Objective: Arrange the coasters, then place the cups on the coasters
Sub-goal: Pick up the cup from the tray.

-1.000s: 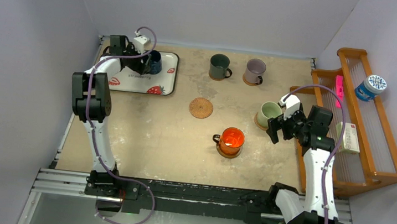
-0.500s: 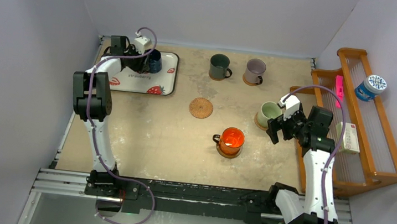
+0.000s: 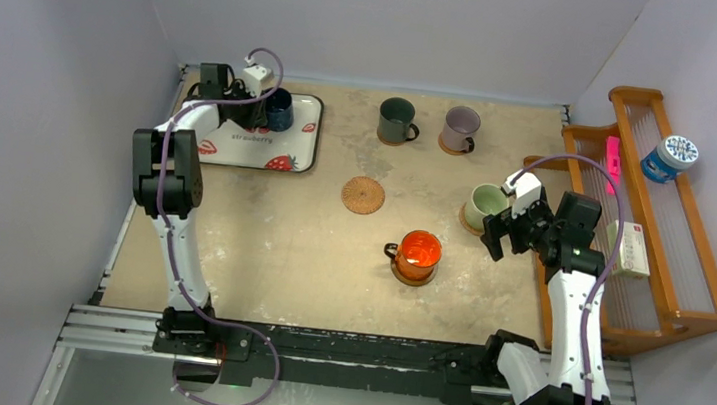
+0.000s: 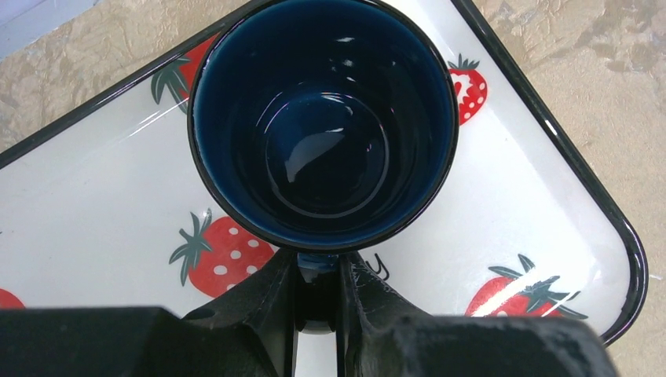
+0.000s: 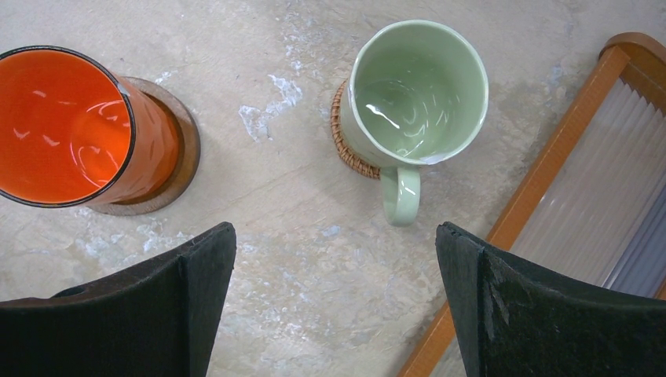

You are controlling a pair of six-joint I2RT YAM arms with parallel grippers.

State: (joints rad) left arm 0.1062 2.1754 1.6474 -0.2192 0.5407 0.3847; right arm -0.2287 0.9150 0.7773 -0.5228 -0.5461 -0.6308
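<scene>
Left wrist view: left claw (image 4: 318, 292) pinches the navy cup (image 4: 322, 118) by its handle (image 4: 318, 271), lower centre; so thin a hold may let it swing or slip when lifted. Right claw (image 5: 334, 302) is spread.

Left arm (image 3: 182, 264), right arm (image 3: 579, 316): white links, black joints, purple cable (image 3: 275, 370) looped alongside; matte black tool fingers (image 5: 157, 314).

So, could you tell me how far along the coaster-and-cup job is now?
Four cups already sit on coasters: dark green cup, mauve cup, pale green cup and orange cup. In hand: the left jaws are shut on the handle of the navy cup, which stands on the strawberry tray. Left: moving it to the empty woven coaster mid-table.
</scene>
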